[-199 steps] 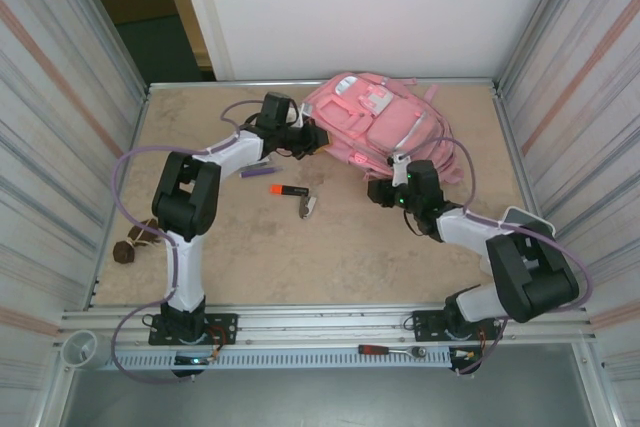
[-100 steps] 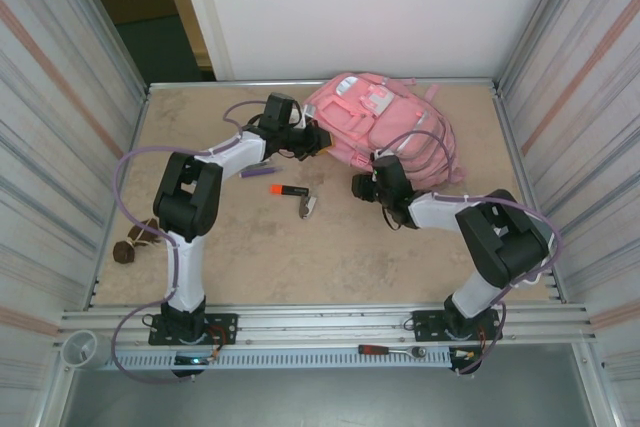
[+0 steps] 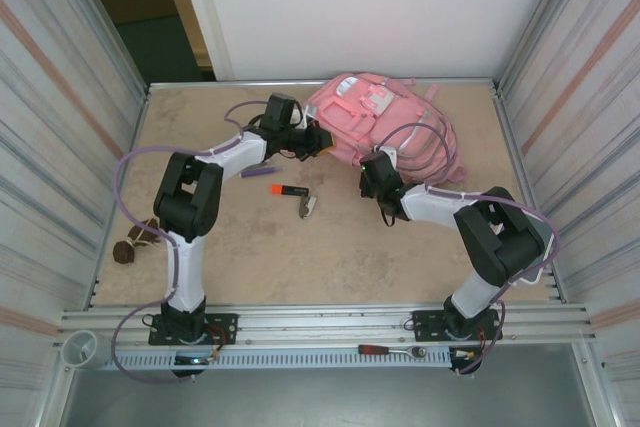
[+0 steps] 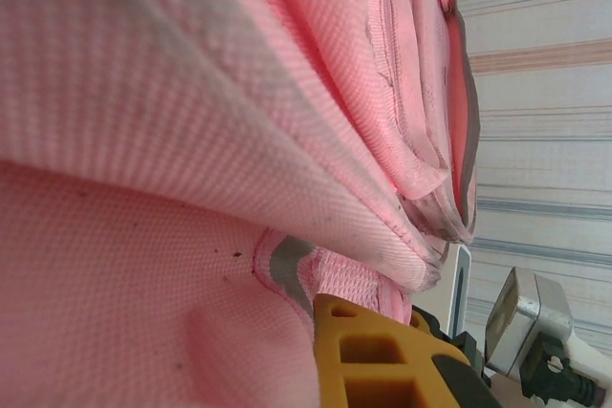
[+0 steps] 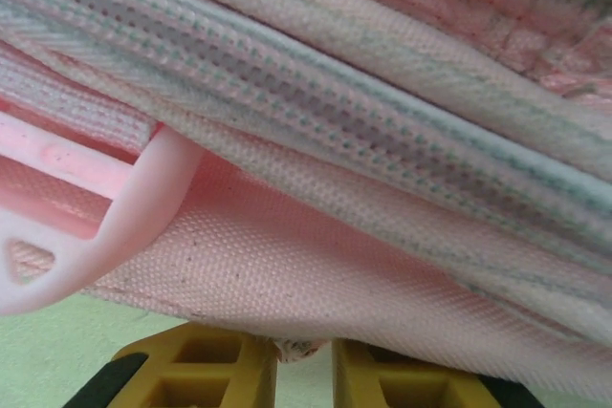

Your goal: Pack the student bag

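Note:
The student bag (image 3: 385,127), a big pink backpack, lies at the back of the table. My left gripper (image 3: 318,139) is at the bag's left edge. In the left wrist view one yellow finger (image 4: 382,355) presses into the pink fabric (image 4: 191,236), which hides the other finger, so the gripper looks shut on the bag. My right gripper (image 3: 370,171) is at the bag's near edge. Its two yellow fingers (image 5: 201,370) stand close together under the bag's fabric (image 5: 316,265), with a small fold between them. A pink plastic buckle (image 5: 105,226) hangs at the left.
An orange marker (image 3: 288,190), a purple pen (image 3: 255,171) and a small silver item (image 3: 308,206) lie on the table left of the right gripper. A brown object (image 3: 135,237) lies by the left wall. A wrench (image 3: 395,351) rests on the front rail.
The right gripper has shifted a little and come lower at the bag's near edge. The left arm has stayed at the bag's left edge.

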You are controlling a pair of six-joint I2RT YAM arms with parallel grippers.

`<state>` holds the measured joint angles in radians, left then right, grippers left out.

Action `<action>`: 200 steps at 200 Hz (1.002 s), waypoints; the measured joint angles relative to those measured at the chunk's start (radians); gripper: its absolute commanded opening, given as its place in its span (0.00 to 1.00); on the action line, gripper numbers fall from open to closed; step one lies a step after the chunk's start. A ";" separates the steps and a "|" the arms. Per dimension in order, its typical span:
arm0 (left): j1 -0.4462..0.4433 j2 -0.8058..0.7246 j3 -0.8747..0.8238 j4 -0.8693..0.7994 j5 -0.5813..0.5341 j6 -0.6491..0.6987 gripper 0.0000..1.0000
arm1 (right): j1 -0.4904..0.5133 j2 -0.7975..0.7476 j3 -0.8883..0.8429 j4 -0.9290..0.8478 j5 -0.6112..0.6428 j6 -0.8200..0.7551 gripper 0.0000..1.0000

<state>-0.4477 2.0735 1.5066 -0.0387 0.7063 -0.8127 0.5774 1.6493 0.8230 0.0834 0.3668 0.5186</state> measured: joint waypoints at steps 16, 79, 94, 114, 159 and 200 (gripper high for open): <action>-0.002 0.000 0.000 0.000 0.000 0.000 0.00 | -0.006 0.000 0.001 -0.021 0.002 -0.003 0.16; -0.006 0.000 0.000 0.000 0.000 0.000 0.00 | -0.043 -0.015 0.002 -0.057 -0.057 -0.010 0.09; -0.006 0.000 0.000 0.001 0.000 0.000 0.00 | -0.054 -0.020 0.002 -0.061 -0.076 -0.014 0.05; -0.006 0.000 0.000 0.001 0.000 0.000 0.00 | -0.065 -0.025 0.002 -0.063 -0.100 -0.027 0.00; -0.005 0.000 -0.011 0.011 0.000 0.001 0.00 | -0.082 -0.037 0.002 -0.071 -0.138 -0.046 0.00; 0.004 -0.004 -0.018 0.009 0.000 0.008 0.00 | -0.092 -0.098 -0.023 -0.092 -0.152 -0.056 0.00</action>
<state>-0.4435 2.0697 1.4883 -0.0296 0.7067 -0.8047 0.4850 1.5513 0.7998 -0.0086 0.2150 0.4625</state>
